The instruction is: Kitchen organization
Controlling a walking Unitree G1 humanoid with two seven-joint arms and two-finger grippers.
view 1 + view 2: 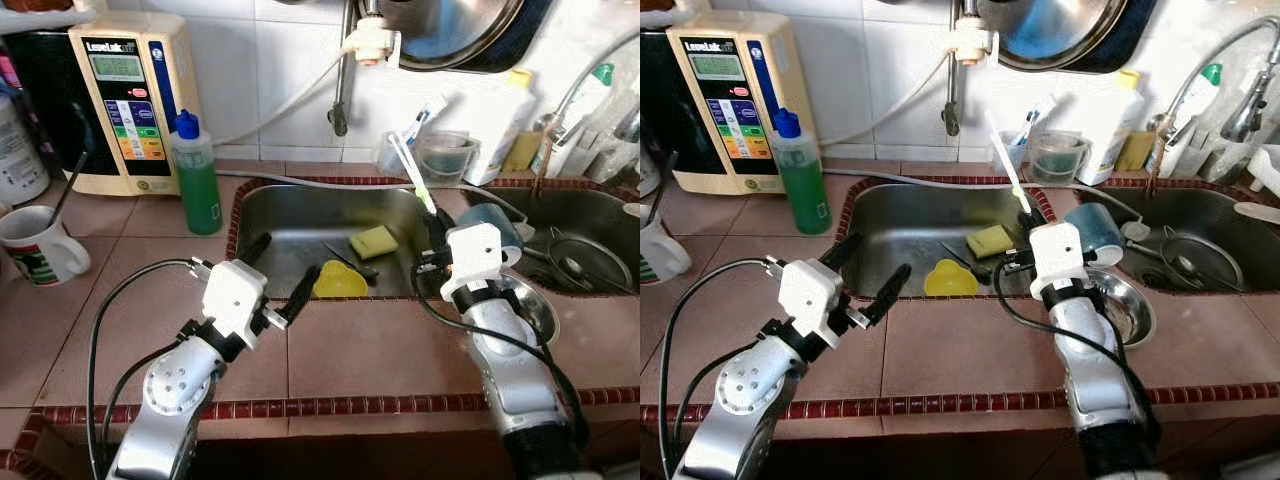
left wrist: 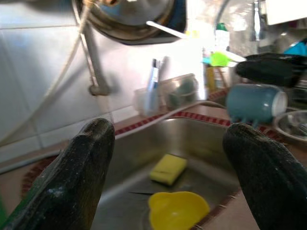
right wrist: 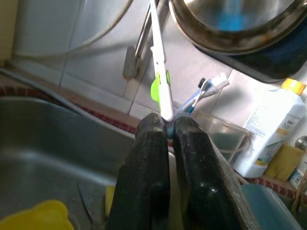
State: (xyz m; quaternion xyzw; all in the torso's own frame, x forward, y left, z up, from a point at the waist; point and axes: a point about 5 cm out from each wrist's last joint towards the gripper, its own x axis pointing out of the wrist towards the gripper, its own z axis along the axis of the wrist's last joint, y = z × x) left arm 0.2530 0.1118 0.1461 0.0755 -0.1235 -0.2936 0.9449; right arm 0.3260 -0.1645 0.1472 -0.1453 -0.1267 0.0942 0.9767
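My right gripper (image 1: 435, 228) is shut on the lower end of a white and green toothbrush (image 1: 412, 170), which points up and back over the sink's right side. The wrist view shows the toothbrush (image 3: 159, 72) pinched between the fingertips (image 3: 153, 127). Behind it on the back ledge stands a clear plastic cup (image 1: 443, 155) with another toothbrush beside it. My left gripper (image 1: 280, 268) is open with nothing in it, hovering over the sink's (image 1: 290, 215) front left rim.
In the sink lie a yellow sponge (image 1: 373, 241), a yellow scoop (image 1: 340, 281) and a knife (image 1: 352, 263). A blue mug (image 1: 495, 222) and a steel bowl (image 1: 537, 305) sit right of my right arm. A green soap bottle (image 1: 197, 180), a water machine (image 1: 125, 100) and a white mug (image 1: 35, 250) stand left.
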